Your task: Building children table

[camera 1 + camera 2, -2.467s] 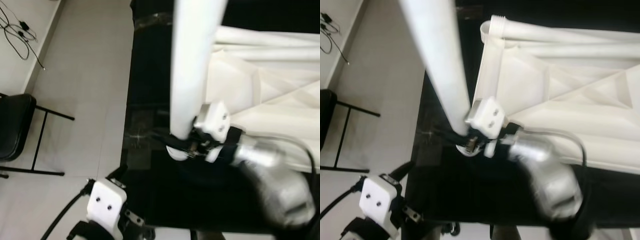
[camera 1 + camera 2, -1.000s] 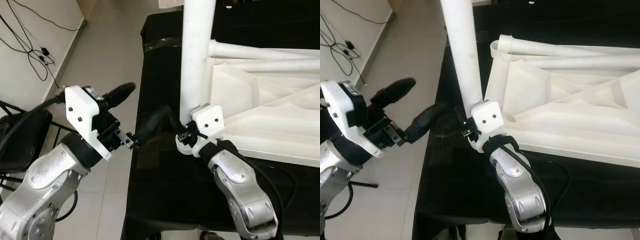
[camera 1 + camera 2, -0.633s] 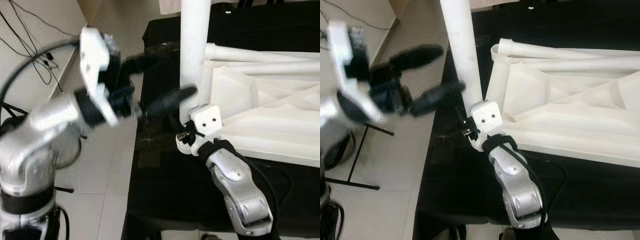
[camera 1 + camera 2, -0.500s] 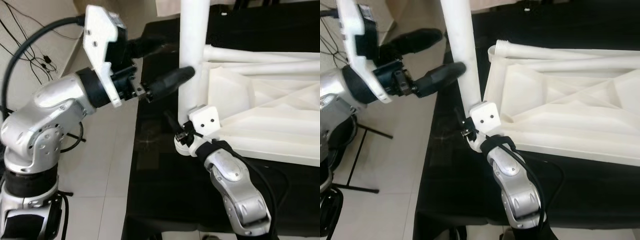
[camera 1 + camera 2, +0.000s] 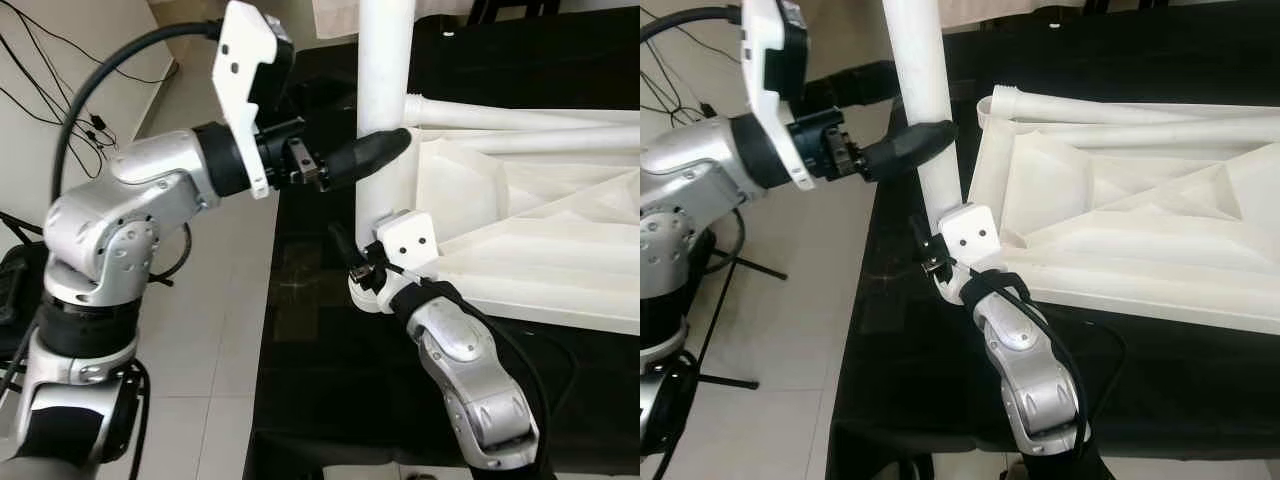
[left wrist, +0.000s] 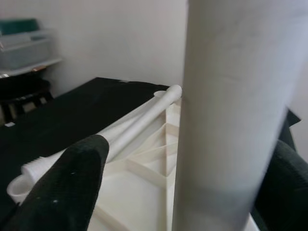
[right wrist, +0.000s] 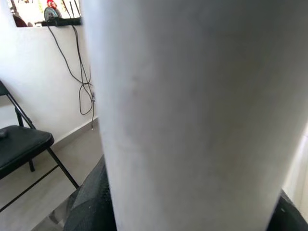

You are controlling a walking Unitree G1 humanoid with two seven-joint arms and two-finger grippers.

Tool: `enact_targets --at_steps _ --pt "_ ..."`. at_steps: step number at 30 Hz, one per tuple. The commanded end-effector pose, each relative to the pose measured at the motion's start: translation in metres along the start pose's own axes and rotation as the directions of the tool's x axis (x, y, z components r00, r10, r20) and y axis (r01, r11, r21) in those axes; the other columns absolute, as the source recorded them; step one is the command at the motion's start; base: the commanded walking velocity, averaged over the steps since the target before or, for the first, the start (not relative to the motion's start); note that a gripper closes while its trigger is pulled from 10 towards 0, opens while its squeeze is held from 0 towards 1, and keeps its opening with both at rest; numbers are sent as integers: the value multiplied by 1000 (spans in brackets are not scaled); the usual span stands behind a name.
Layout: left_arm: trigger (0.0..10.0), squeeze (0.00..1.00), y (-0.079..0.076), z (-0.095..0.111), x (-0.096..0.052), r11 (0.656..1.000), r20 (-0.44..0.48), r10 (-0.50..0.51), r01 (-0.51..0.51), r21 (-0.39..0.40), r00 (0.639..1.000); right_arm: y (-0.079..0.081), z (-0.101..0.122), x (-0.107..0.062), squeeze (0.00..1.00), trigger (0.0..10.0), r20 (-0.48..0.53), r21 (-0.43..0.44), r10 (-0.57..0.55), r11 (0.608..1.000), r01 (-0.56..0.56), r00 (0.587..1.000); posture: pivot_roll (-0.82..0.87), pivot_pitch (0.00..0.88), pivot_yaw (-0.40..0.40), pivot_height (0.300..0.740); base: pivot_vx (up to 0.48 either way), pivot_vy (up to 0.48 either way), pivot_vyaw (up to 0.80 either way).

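Note:
A thick white table leg (image 5: 385,90) stands upright at the near left corner of the upturned white tabletop (image 5: 520,220). My right gripper (image 5: 362,272) is shut on the leg's lower end, just above the black-covered table (image 5: 320,380). My left gripper (image 5: 370,118) reaches in from the left higher up, open, with one finger on each side of the leg. In the left wrist view the leg (image 6: 236,110) stands between the black fingers (image 6: 62,192), with a gap on one side. The leg (image 7: 192,110) lies close between the dark fingers (image 7: 91,202) in the right wrist view.
The tabletop's ribbed underside faces up, with a threaded socket (image 5: 1002,95) at its far left corner. A black folding chair (image 7: 24,144) stands on the tiled floor (image 5: 230,300) left of the table. Cables (image 5: 40,70) hang along the wall at far left.
My left arm has swung up from low beside the table and brought its open fingers round the upper part of the leg. The right gripper has kept hold of the leg's lower end.

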State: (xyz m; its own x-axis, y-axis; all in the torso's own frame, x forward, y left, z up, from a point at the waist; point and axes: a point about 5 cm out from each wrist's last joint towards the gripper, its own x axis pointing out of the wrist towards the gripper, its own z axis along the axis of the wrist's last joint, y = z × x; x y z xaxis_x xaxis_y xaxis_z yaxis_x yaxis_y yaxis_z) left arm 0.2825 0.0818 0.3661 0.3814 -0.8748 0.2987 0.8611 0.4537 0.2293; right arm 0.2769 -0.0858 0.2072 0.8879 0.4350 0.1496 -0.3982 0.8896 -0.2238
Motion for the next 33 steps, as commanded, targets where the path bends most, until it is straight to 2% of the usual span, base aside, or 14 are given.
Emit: enact_targets --at_steps 1,2,3,5,6,12,14,16,25,26,29,33 --pt "3216 0 5 -1 -2 998 -4 42 -42 -36 999 13 -25 -3 0 10000 -120 46 63 997 -58 991 45 230 139 740 0 0 0" --pt "3216 0 5 -1 -2 998 -4 42 -42 -36 999 13 -25 -3 0 10000 -120 46 63 997 -58 991 45 230 139 740 0 0 0" --pt "2588 0 4 -2 0 998 3 41 -41 -53 999 13 -25 -3 0 10000 -120 45 64 997 -59 991 45 230 139 740 0 0 0" --pt "2980 0 3 -2 2 997 11 41 -40 -65 999 13 -25 -3 0 10000 -120 45 64 997 -59 991 45 230 138 740 0 0 0" --pt "0 0 0 -6 5 997 3 28 -28 -70 1000 14 -25 -2 0 10000 -119 47 66 997 -61 991 44 229 138 740 0 0 0" --pt "0 0 -2 -12 8 999 -33 16 -18 -45 999 15 -25 -2 0 10000 -117 49 67 997 -61 991 42 228 139 740 0 0 0" --pt "0 0 -2 -13 8 1000 -74 13 -12 12 997 14 -25 -1 0 10000 -118 52 66 997 -60 991 45 227 140 740 0 0 0" --pt "0 0 -1 -12 8 999 -85 14 -11 32 996 14 -25 -1 0 10000 -119 53 65 997 -59 991 45 227 140 740 0 0 0" --pt "0 0 -2 -13 9 999 -95 12 -8 40 995 14 -24 1 0 10000 -115 50 75 996 -70 991 40 224 142 740 0 0 0" --pt "0 0 -3 -14 9 999 -92 13 -10 37 996 14 -22 2 1000 10000 -104 47 90 995 -86 991 35 224 141 740 0 0 0" --pt "0 0 -3 -14 9 999 -85 13 -11 32 996 14 -18 4 1000 10000 -82 52 122 992 -118 989 33 223 141 740 0 0 0" --pt "0 0 -3 -15 11 1000 -75 13 -11 27 997 11 -4 13 1000 10000 -27 72 236 970 -234 971 27 222 139 740 0 0 0"
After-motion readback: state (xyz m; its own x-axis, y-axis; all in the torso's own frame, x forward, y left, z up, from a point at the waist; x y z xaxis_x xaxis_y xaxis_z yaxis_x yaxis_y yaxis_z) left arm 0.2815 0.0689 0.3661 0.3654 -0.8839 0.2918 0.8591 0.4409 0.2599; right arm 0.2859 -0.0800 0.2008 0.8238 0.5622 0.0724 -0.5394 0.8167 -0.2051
